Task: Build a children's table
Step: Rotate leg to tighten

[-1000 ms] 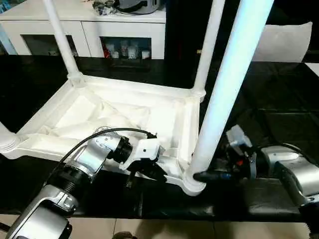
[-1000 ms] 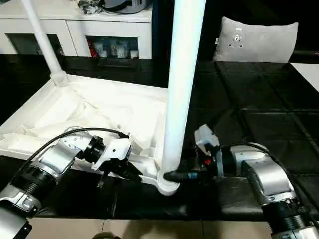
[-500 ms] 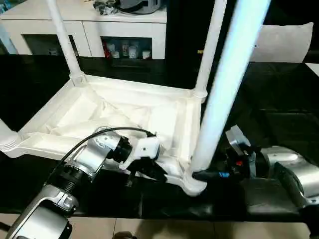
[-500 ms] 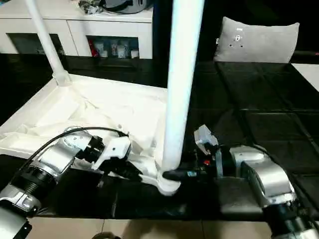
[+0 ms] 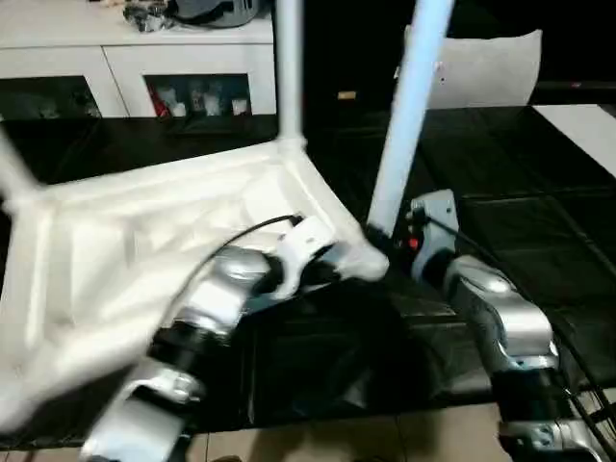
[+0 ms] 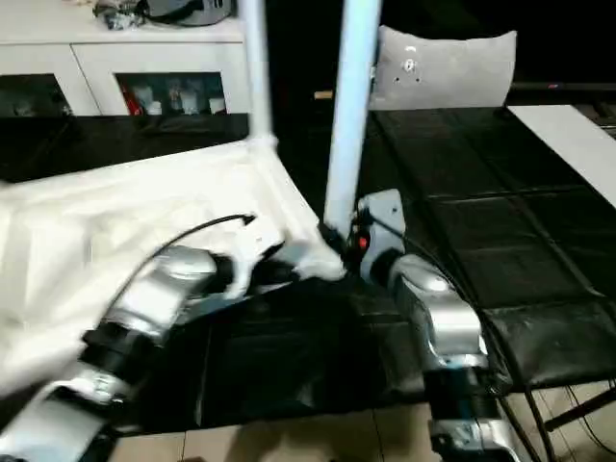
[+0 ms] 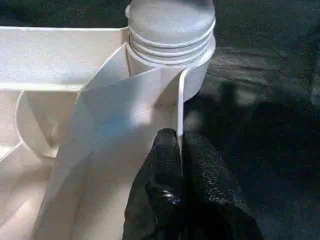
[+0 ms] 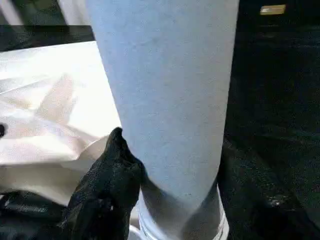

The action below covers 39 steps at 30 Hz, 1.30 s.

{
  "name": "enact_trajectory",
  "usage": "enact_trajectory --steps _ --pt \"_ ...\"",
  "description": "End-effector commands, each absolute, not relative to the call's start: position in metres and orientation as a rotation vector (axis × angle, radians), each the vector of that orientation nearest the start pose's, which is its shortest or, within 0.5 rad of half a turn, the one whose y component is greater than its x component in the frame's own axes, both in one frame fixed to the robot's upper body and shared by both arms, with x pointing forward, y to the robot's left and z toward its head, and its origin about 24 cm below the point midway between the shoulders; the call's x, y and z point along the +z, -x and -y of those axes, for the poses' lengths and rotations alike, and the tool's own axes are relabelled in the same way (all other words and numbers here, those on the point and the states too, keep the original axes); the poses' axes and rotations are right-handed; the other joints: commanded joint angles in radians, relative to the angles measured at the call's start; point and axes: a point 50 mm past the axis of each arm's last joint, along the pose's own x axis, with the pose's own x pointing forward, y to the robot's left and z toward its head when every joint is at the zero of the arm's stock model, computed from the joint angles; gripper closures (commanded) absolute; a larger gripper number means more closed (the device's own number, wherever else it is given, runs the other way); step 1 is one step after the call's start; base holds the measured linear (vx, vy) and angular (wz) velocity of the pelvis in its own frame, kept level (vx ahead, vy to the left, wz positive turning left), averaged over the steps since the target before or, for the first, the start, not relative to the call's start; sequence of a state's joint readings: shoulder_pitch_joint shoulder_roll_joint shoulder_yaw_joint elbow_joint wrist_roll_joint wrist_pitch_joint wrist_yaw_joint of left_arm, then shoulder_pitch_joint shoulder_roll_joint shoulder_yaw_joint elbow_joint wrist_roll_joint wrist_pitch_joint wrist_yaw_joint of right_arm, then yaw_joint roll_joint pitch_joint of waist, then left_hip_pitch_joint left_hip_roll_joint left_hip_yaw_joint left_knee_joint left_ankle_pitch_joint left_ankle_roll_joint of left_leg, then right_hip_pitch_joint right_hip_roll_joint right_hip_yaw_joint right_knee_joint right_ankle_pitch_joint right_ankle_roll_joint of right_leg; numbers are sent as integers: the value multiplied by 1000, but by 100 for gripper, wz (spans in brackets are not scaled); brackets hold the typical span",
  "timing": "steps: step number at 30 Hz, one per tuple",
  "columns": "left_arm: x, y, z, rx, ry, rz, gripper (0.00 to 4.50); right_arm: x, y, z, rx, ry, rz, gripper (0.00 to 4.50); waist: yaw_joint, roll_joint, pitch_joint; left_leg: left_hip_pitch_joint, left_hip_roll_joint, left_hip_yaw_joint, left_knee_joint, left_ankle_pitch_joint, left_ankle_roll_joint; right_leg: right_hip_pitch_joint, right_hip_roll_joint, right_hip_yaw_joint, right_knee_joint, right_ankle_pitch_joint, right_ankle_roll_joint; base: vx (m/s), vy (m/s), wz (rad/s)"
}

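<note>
tabletop [image 5: 115, 241] swung round; left hand [image 7: 181, 150] pinches its rim.

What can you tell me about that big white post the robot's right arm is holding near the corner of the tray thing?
It is a long, smooth white plastic leg, slightly tapered and standing nearly upright. Its base sits in a round ribbed corner socket of the upturned tabletop. The right gripper clasps it just above the socket, one black finger pressed against its side.

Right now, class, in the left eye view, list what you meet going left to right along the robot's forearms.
Left forearm → white tabletop corner → upright leg → right wrist camera → right forearm
</note>
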<state>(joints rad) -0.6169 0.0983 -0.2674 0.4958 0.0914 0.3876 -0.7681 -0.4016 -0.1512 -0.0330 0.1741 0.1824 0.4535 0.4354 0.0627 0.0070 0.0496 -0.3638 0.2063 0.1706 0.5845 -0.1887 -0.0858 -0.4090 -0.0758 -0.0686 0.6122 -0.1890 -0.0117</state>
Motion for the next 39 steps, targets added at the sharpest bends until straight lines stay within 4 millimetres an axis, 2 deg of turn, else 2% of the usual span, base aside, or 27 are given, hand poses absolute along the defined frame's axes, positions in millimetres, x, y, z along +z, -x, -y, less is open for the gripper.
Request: enact_trajectory --steps 1,3,4,5,7,9,13,14,17,20,23,27,31,34,36,37,38,39 --pt "84 -332 -39 -1028 -279 -264 450 75 -315 107 619 -115 -215 197 11 -11 -78 -4 8 0 -47 6 74 70 -52 44 -51 44 -222 0 0 0" --pt "83 -330 -41 -1064 -303 -261 450 79 -315 112 622 -127 -181 181 13 -11 -81 -6 8 0 -43 26 96 73 -53 44 -45 100 -240 0 0 0" --pt "83 -330 -41 -1064 -303 -261 450 79 -315 112 622 -127 -181 181 16 -6 -81 -6 8 -1 -43 30 102 73 -53 44 -43 112 -245 0 0 0" --pt "82 -329 -43 -1076 -316 -262 450 80 -315 115 623 -124 -174 161 14 -8 -79 -5 9 1 -43 20 110 71 -52 43 -44 117 -252 0 0 0" --pt "80 -328 -48 -1087 -327 -275 450 81 -313 120 650 -103 -161 148 14 -6 -74 -1 11 3 -47 -48 100 70 -55 43 -54 29 -249 0 0 0" --pt "79 -328 -52 -1098 -339 -279 450 81 -312 125 669 -75 -154 129 14 -7 -71 -1 12 2 -50 -75 84 71 -56 43 -60 -27 -236 0 0 0" --pt "75 -326 -64 -1175 -389 -269 450 83 -306 141 777 -30 -136 93 17 -7 -71 -2 13 1 -50 -91 72 71 -56 44 -63 -55 -222 0 0 0" --pt "74 -326 -69 -1204 -407 -269 450 84 -304 147 812 -13 -137 93 17 -8 -71 -2 13 2 -49 -93 75 71 -56 45 -62 -52 -219 0 0 0" --pt "73 -324 -80 -1292 -435 -280 450 87 -297 163 926 39 -150 56 22 -8 -72 -1 13 2 -47 -91 86 69 -55 44 -59 -30 -229 0 0 0" --pt "71 -321 -87 -1390 -471 -304 450 88 -291 173 1039 60 -179 36 32 -6 -70 5 18 4 -48 -118 88 65 -57 45 -61 -60 -232 0 0 0" --pt "70 -318 -92 -1458 -510 -328 450 88 -285 177 1126 79 -208 36 38 -7 -69 5 21 3 -49 -120 86 64 -57 44 -60 -70 -239 0 0 0" --pt "69 -314 -98 -1587 -552 -352 450 86 -274 182 1294 91 -267 36 55 -8 -70 6 23 5 -47 -121 87 64 -60 43 -57 -70 -246 0 0 0" --pt "68 -308 -101 -1695 -582 -367 450 83 -268 182 1404 66 -311 51 62 -10 -67 6 25 4 -48 -148 82 62 -63 43 -63 -132 -235 0 0 0" --pt "68 -306 -102 -1724 -595 -373 450 82 -267 182 1438 60 -331 86 71 -11 -66 8 27 3 -51 -153 67 60 -66 42 -67 -182 -220 0 0 0" --pt "67 -305 -103 -1739 -605 -380 450 80 -265 182 1464 53 -350 96 75 -10 -67 12 28 4 -51 -154 63 56 -66 43 -67 -185 -221 0 0 0" --pt "67 -305 -104 -1743 -606 -379 450 79 -265 182 1474 53 -354 109 76 -10 -67 10 28 3 -51 -152 62 58 -65 44 -66 -180 -222 0 0 0" --pt "67 -304 -104 -1748 -605 -378 450 79 -264 181 1482 51 -355 123 77 -15 -67 9 28 3 -51 -147 62 58 -65 43 -64 -173 -221 0 0 0" --pt "67 -304 -104 -1751 -605 -377 450 79 -264 181 1486 48 -355 134 77 -15 -67 8 28 2 -51 -144 62 59 -65 43 -63 -174 -219 0 0 0"
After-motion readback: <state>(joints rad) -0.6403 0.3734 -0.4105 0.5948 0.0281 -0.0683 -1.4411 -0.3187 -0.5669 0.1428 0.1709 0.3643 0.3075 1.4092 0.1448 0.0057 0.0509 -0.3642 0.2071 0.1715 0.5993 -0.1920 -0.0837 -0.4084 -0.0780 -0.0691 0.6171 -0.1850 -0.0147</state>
